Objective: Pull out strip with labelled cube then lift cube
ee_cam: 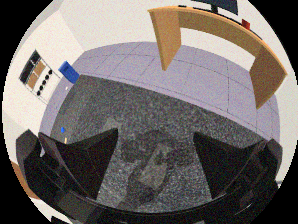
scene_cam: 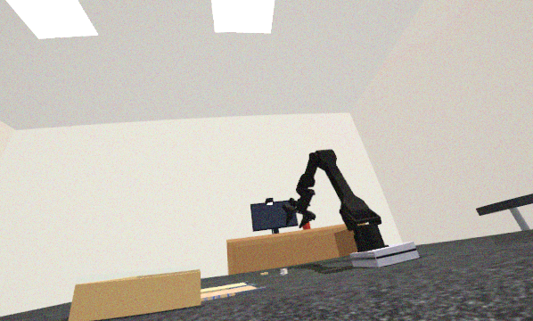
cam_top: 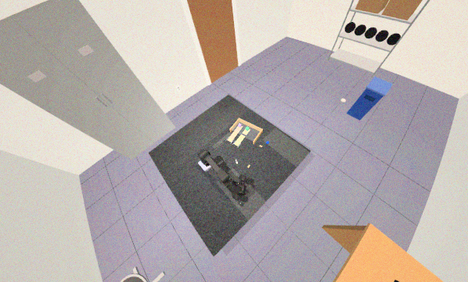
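Observation:
Two pale strips lie side by side, partly inside a low three-sided wooden frame (cam_top: 251, 124) (scene_cam: 137, 296). The left strip (cam_top: 234, 135) looks unbroken and has a small pinkish-purple cube (cam_top: 239, 125) at its inner end. The right strip (cam_top: 239, 140) shows a dark gap across it; a green cube (cam_top: 247, 128) is at its inner end. Any label on the cubes is too small to read. My gripper (scene_cam: 296, 224) (ee_cam: 157, 135) is open and empty, raised above the dark mat, well away from the strips and frame.
A small blue thing (cam_top: 268, 142) (ee_cam: 63, 129) and an orange piece (cam_top: 261, 146) lie outside the frame. A white piece (cam_top: 236, 161) (scene_cam: 283, 271) and a yellowish piece (cam_top: 248, 166) (scene_cam: 264, 273) lie between the strips and the arm. The arm's white base block (scene_cam: 384, 256) is on the mat.

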`<state>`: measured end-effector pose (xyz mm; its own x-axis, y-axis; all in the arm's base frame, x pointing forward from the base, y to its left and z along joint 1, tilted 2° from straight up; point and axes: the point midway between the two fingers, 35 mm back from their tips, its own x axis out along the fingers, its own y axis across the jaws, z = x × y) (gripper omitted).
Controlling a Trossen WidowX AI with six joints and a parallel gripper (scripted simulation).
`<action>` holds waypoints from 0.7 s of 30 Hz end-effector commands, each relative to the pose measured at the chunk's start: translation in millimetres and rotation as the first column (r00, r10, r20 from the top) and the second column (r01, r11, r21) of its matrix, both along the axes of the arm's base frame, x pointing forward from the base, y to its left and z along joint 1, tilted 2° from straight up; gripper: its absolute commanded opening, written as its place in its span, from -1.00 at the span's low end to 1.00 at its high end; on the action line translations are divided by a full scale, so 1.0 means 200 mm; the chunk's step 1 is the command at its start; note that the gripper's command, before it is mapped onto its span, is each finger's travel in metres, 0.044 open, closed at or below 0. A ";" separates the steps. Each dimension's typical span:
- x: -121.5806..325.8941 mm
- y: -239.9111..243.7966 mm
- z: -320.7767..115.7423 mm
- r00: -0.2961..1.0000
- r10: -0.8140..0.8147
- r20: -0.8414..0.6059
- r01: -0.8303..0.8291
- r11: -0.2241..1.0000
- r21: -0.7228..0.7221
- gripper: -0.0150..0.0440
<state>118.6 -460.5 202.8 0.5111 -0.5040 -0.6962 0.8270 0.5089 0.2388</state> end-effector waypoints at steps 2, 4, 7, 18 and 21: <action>0.37 0.25 0.03 0.990 0.136 -0.032 -0.137 0.990 -0.032 0.86; 0.51 0.36 0.04 0.980 0.193 -0.043 -0.195 0.980 -0.048 0.86; 0.69 0.56 0.05 0.958 0.280 -0.059 -0.284 0.956 -0.075 0.86; 1.09 1.43 0.06 0.806 0.584 -0.096 -0.592 0.785 -0.184 0.86; 1.12 1.68 0.05 0.747 0.658 -0.100 -0.661 0.718 -0.216 0.86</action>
